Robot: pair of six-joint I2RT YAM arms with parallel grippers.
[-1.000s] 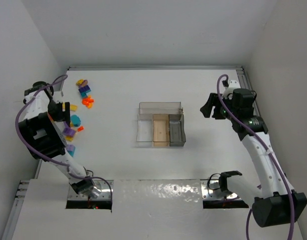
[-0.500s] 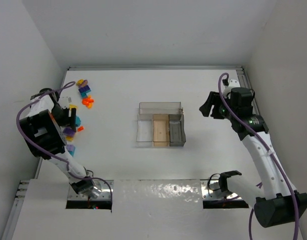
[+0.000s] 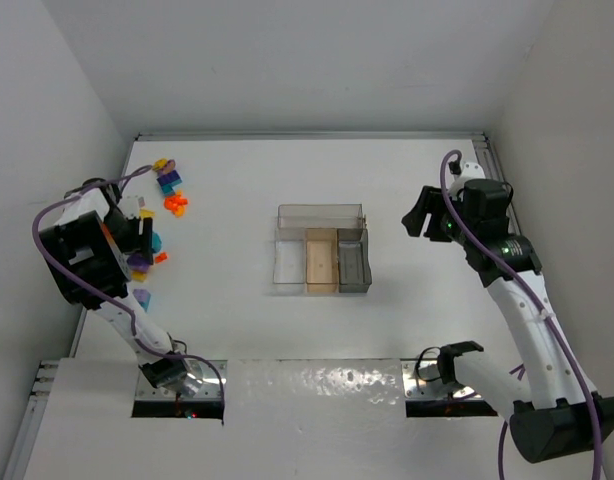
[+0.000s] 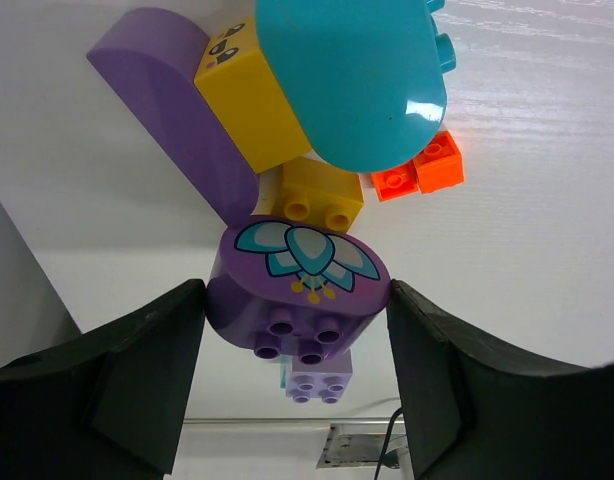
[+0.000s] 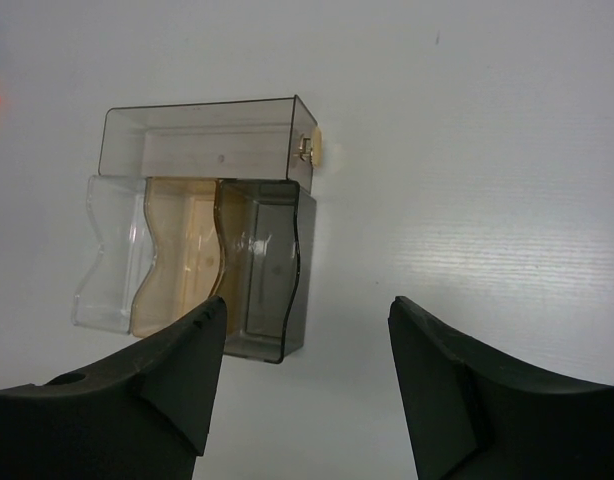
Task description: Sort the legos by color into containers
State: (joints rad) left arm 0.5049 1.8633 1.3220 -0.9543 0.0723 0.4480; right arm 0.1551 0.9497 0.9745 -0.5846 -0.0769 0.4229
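In the left wrist view a rounded purple lego (image 4: 297, 290) with a flower print lies between the fingers of my left gripper (image 4: 297, 345), and both pads touch its sides. Beyond it lie a yellow brick (image 4: 322, 200), a teal piece (image 4: 352, 80), a purple arch (image 4: 172, 120) and orange bricks (image 4: 422, 170). From above, the left gripper (image 3: 142, 235) sits over this pile at the table's left. The containers (image 3: 320, 247) stand mid-table and look empty. My right gripper (image 3: 419, 222) hovers open to their right, with the grey bin (image 5: 267, 280) just beyond its fingers.
More legos (image 3: 168, 185) lie near the far left corner, with an orange one (image 3: 175, 204) below them. A small lavender brick (image 4: 320, 380) lies close to the held piece. The left wall stands close to the left arm. The tray has clear (image 5: 112, 270), amber (image 5: 182, 265) and long (image 5: 212, 140) bins.
My left gripper has come down over the pile and its jaws have narrowed onto the purple lego. The right arm has shifted only slightly.
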